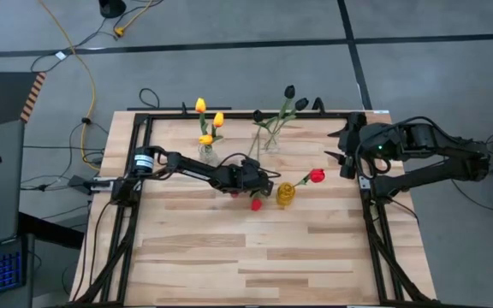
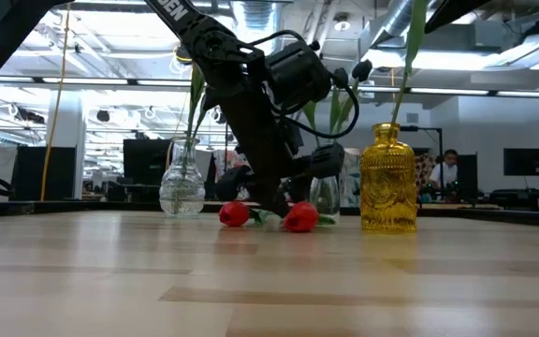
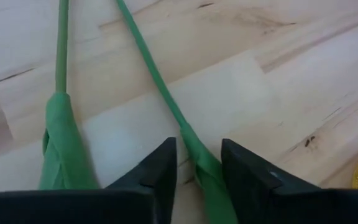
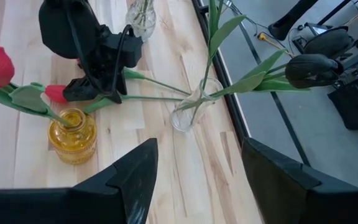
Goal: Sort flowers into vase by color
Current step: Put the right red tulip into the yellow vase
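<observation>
Item 1, nearest in the low view: bare pale wood planks of the bench (image 2: 269, 281).

Item 2: two red tulips lying flat on the bench, one head (image 2: 235, 214) beside the other (image 2: 299, 218), green stems trailing behind. In the left wrist view both stems lie side by side on the wood; one stem (image 3: 194, 146) runs between the fingers.

Item 3: left gripper (image 3: 197, 177), lowered to the bench over those stems, near the bench's middle in the high view (image 1: 255, 186). Its fingers (image 3: 160, 174) stand slightly apart on either side of the stem; whether they pinch it cannot be told.

Item 4: amber glass vase (image 2: 387, 180), upright, just beside the lying tulips; it holds one red tulip (image 1: 317, 175) leaning out on its stem.

Item 5: clear glass vase (image 2: 182, 187), upright, farther back on the left arm's side, holding three yellow tulips (image 1: 200, 106).

Item 6: second clear glass vase (image 4: 188, 115), near the far edge, holding dark near-black tulips (image 1: 289, 91) with splayed stems.

Item 7: right gripper (image 4: 194, 171), raised at the bench's right edge near the far corner, fingers spread wide, nothing between them.

Item 8, beyond the bench: workshop room with monitors and a seated person (image 2: 449, 173).
</observation>
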`<action>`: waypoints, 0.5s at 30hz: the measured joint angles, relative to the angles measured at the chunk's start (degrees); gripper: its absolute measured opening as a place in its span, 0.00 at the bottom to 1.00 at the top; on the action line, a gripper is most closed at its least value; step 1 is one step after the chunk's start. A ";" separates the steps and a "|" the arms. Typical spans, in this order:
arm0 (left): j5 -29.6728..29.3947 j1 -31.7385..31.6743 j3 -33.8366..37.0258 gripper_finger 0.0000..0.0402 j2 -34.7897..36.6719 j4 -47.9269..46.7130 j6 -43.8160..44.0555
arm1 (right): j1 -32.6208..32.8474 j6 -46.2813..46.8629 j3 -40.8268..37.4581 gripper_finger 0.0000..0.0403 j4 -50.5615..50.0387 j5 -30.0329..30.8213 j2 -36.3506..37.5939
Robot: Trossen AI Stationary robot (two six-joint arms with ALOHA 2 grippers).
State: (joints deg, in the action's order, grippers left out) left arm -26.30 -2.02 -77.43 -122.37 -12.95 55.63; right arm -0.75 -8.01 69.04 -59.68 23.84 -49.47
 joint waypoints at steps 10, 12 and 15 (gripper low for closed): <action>1.07 0.20 0.00 0.02 0.00 -0.54 -1.41 | 0.00 0.02 0.00 0.65 -0.02 0.02 1.64; 1.68 0.20 0.00 0.03 0.34 -0.71 -1.50 | 0.00 0.02 0.00 0.65 0.00 0.02 2.03; 2.60 0.26 -0.02 0.03 1.13 -1.61 -1.89 | 0.00 -0.01 0.00 0.65 0.00 0.02 2.54</action>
State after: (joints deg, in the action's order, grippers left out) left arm -23.70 -1.76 -77.45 -121.24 -14.56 53.74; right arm -0.75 -8.02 69.04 -59.68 23.86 -46.94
